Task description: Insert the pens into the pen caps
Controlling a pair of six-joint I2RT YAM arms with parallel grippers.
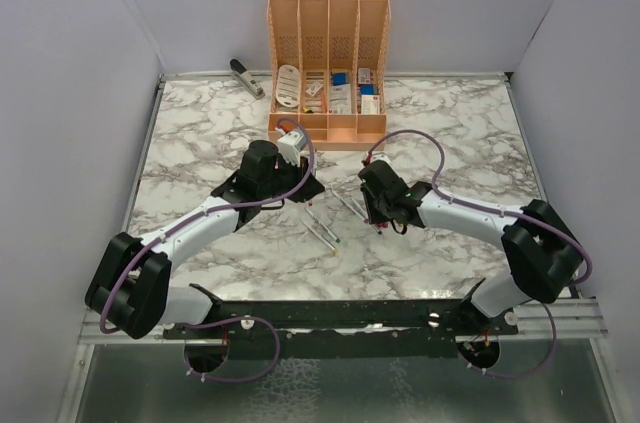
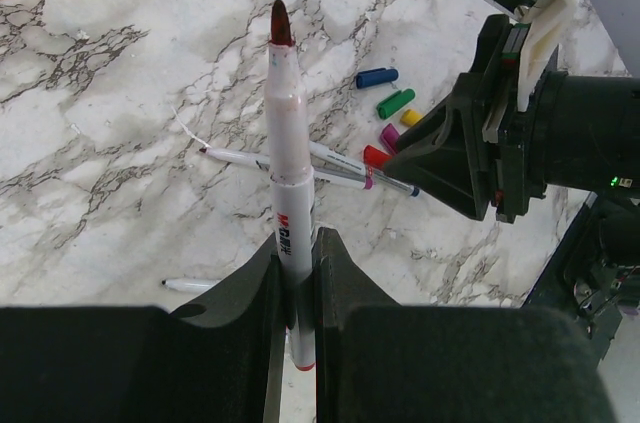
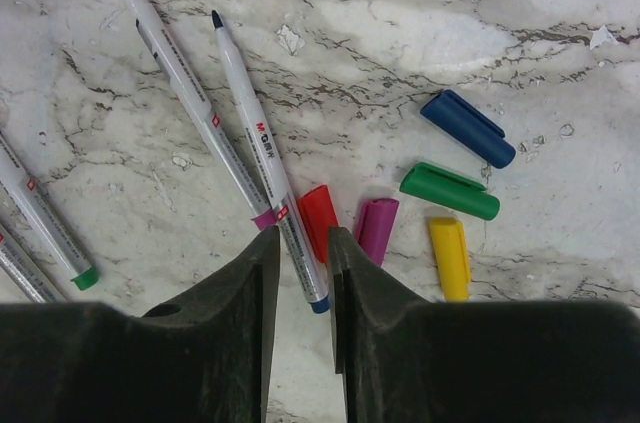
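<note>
My left gripper (image 2: 296,243) is shut on a white pen (image 2: 285,123) that points upward in the left wrist view, its dark red tip bare. My right gripper (image 3: 302,235) hangs open just above the marble, holding nothing. Under its jaws lie a blue-ended pen (image 3: 255,138) and a red cap (image 3: 320,221). Purple (image 3: 375,228), green (image 3: 450,191), yellow (image 3: 450,256) and blue (image 3: 468,128) caps lie to the right of it. A purple-ended pen (image 3: 175,68) and a green-ended pen (image 3: 45,218) lie to the left. In the top view the two grippers face each other mid-table, left (image 1: 303,189) and right (image 1: 378,213).
An orange desk organizer (image 1: 328,63) with small items in it stands at the back middle of the marble table (image 1: 200,133). A black-and-silver stapler (image 1: 246,77) lies left of it. White walls close in three sides.
</note>
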